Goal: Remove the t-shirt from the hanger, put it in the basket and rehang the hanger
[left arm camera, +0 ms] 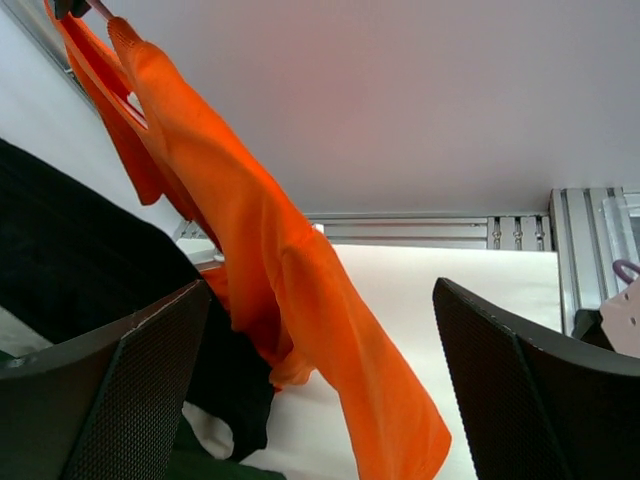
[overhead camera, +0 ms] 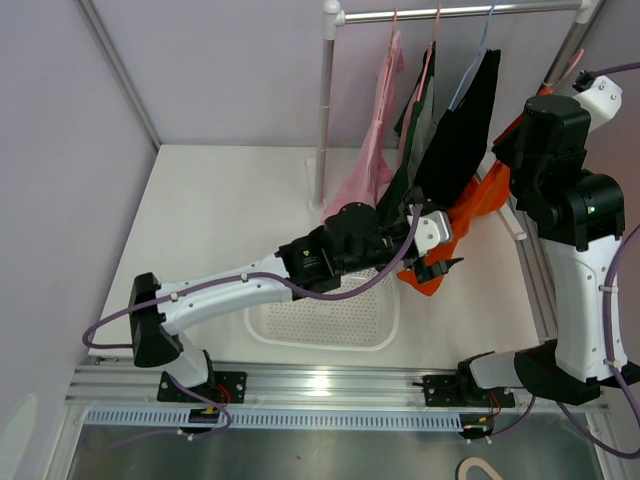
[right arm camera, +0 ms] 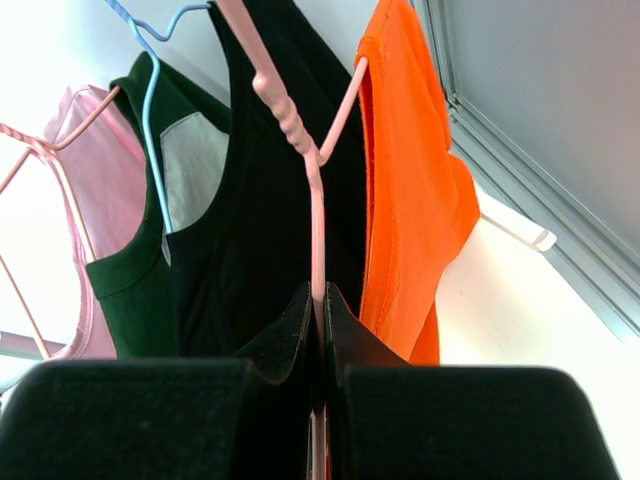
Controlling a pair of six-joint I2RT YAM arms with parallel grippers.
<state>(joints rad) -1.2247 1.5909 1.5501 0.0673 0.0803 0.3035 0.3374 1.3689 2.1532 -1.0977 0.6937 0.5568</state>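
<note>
Right wrist view: right gripper [right arm camera: 318, 300] clamped on the pink hanger [right arm camera: 316, 190], fingers [right arm camera: 285, 335] pressed together with only one of its wire arms between them, just short of the hanger's twisted neck. Carries the orange t-shirt [right arm camera: 412, 190] on the other hanger arm. Shows the gripped hanger arm plainly against a black garment [right arm camera: 250, 200]; cannot tell whether the t-shirt's far shoulder is on or off the hanger.

Left wrist view: left gripper [left arm camera: 320, 290] spread wide, holding nothing. Frames the t-shirt's lower half between its two fingers, cloth nearer one finger and, as far as can be judged, pinched by neither. Hangs as a slack folded strip, long axis running from the hanger down toward the bench [left arm camera: 420, 270], free hem at the end farthest from the hanger.

Top external view: left arm stretched far forward and low, wrist level so the fingers point right, across the cloth. Right arm reared upright, wrist high, keeping the hanger well above the left gripper.

Judgement: left gripper nearer the hem, so best placed to grasp. Calls for closing on the cloth, then drawing away from the hanger along the line of the loaded hanger arm while the right grip holds firm. Risks snagging the neckline on the hanger if pulled across that arm.
</note>
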